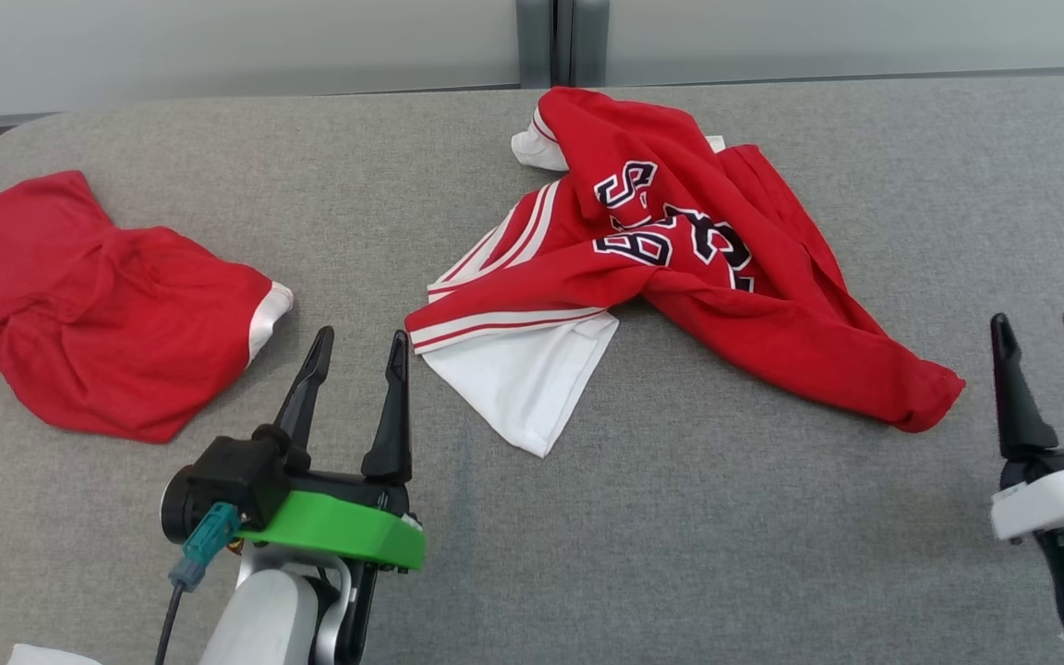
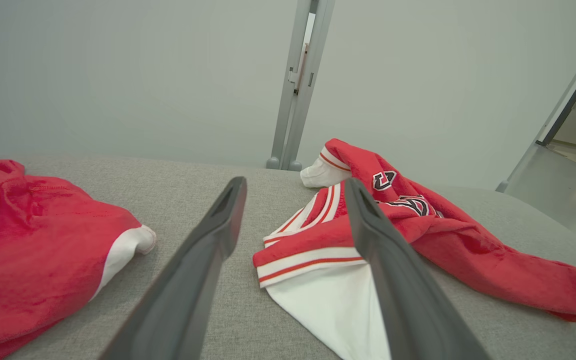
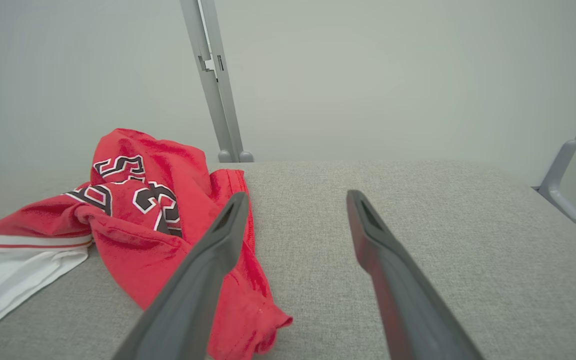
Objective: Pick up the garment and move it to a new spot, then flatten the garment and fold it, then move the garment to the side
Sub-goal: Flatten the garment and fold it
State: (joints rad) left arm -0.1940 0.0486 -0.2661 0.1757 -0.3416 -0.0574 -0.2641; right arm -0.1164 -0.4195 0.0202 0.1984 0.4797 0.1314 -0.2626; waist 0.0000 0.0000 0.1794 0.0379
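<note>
Because the jersey [image 1: 772, 323] lies crumpled on the counter [image 1: 680, 554], the head view gives its black-and-white lettering only in folded scraps that cannot be read. It sits at the middle of the counter, toward the far edge, with a white panel sticking out at its near left. A second red garment [image 1: 98, 305] lies well apart at the left, cut by the frame edge. The left arm [image 1: 264, 610] rises from the bottom edge, and the left jaws stand apart and empty, their tips near the white panel but not touching it. The right arm [image 1: 1058, 499] is cut off by the right edge. The right jaws are also apart, empty, beside the jersey's red end.

From the left wrist, the right-hand finger [image 2: 393, 280] hides part of the jersey [image 2: 468, 250] and its white panel. The red garment [image 2: 28, 250] runs off the left edge.

From the right wrist, the left-hand finger [image 3: 203, 280] covers part of the jersey's [image 3: 133, 235] lower end, and the white panel is cut by the left edge. Bare counter [image 3: 468, 225] lies between and beyond the fingers.
</note>
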